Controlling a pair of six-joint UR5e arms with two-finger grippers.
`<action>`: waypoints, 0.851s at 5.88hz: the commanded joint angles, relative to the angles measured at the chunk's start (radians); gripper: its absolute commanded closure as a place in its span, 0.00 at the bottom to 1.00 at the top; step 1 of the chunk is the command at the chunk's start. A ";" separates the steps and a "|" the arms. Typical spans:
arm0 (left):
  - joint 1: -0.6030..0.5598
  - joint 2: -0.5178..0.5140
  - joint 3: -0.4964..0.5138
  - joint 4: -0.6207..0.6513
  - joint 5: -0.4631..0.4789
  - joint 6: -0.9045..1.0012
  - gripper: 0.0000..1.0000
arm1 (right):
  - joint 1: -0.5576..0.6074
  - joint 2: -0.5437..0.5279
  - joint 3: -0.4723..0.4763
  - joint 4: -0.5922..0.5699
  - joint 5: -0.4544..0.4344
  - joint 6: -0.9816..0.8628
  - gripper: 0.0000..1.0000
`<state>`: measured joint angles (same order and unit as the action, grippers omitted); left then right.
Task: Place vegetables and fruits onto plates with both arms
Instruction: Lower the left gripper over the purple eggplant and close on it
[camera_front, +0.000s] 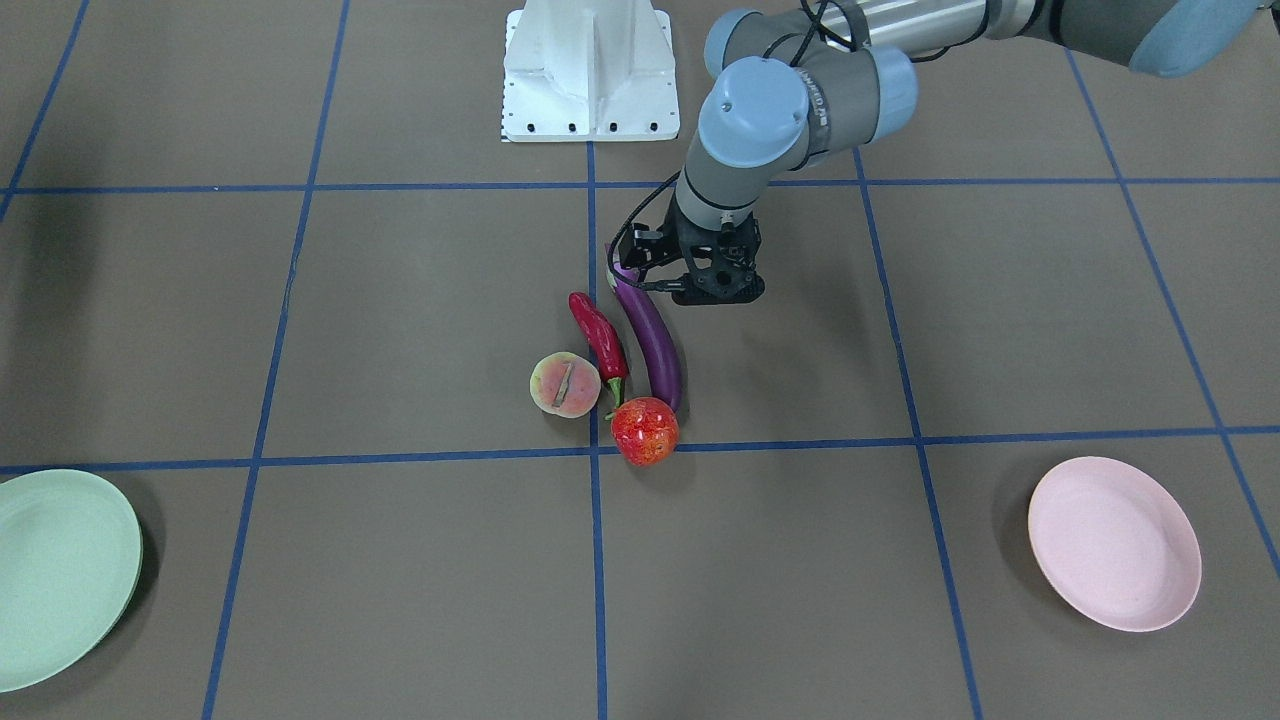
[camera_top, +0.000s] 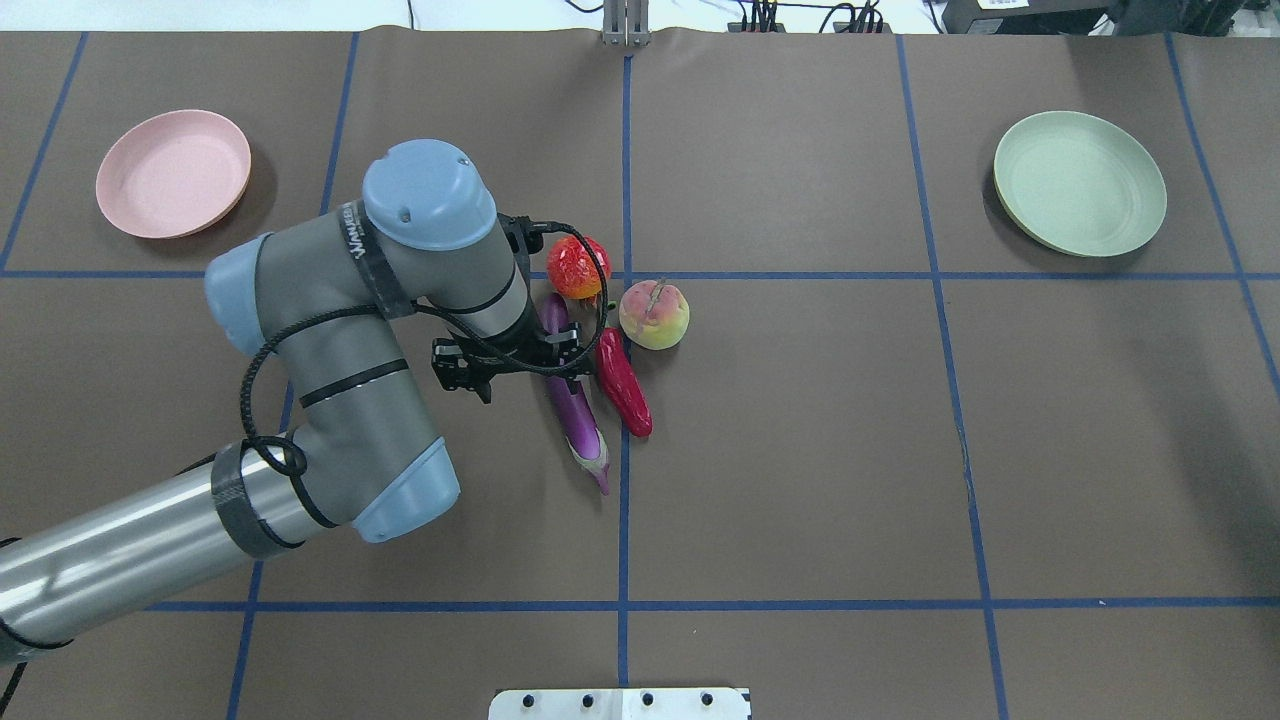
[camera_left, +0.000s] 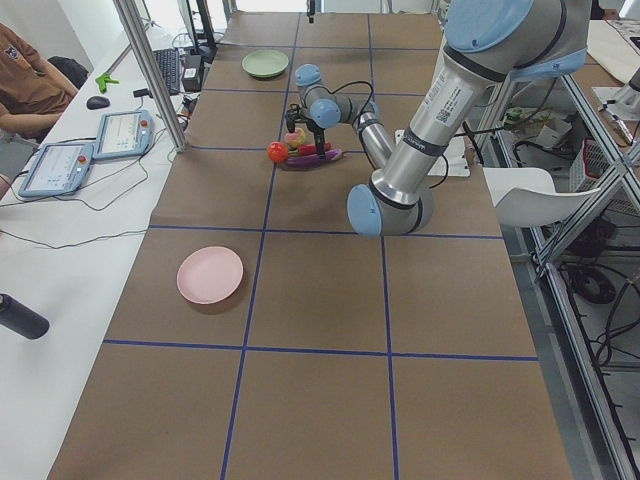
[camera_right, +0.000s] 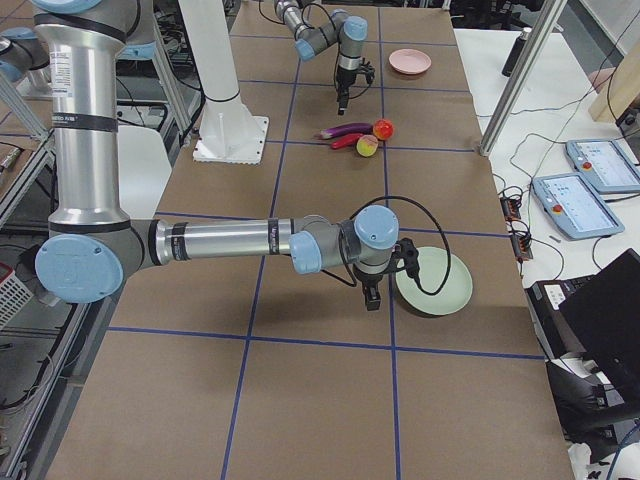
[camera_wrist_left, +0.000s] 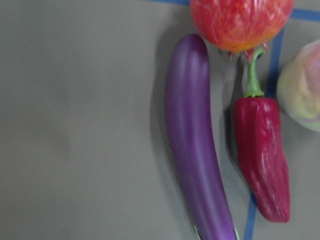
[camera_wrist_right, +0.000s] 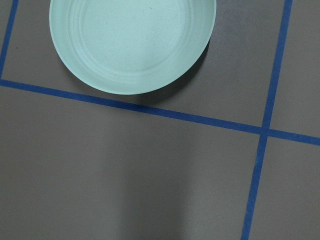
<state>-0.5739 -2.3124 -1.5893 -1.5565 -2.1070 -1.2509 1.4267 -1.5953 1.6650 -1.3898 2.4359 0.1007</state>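
Hovering with the left jaws close over the eggplant (camera_front: 650, 335), clustered on the desk (camera_front: 400, 330) with chili (camera_front: 598, 335), peach (camera_front: 565, 384) and red fruit (camera_front: 644, 430), likely bound for the pink plate (camera_front: 1115, 543), with the right jaws beside the green plate (camera_right: 432, 283); the left pair is open, but cannot tell whether the right pair is released or clenched.

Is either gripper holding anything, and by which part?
Nothing held. Left gripper hovers over the eggplant lying on the table; right gripper is beside the green plate.

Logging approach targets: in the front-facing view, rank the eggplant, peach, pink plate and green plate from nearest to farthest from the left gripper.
1. Eggplant, just beside the left gripper.
2. Peach, beyond the chili.
3. Pink plate, view's lower right.
4. Green plate, lower left edge.
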 joint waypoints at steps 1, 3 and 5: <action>0.023 -0.088 0.138 -0.028 0.021 -0.066 0.05 | 0.000 -0.002 -0.001 0.000 0.000 -0.001 0.00; 0.029 -0.078 0.146 -0.037 0.054 -0.061 0.07 | -0.005 -0.002 -0.004 -0.002 0.000 -0.001 0.00; 0.034 -0.078 0.164 -0.037 0.054 -0.071 0.13 | -0.011 0.000 -0.007 0.000 0.000 -0.001 0.00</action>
<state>-0.5424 -2.3901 -1.4324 -1.5936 -2.0532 -1.3164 1.4188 -1.5964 1.6597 -1.3901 2.4359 0.0997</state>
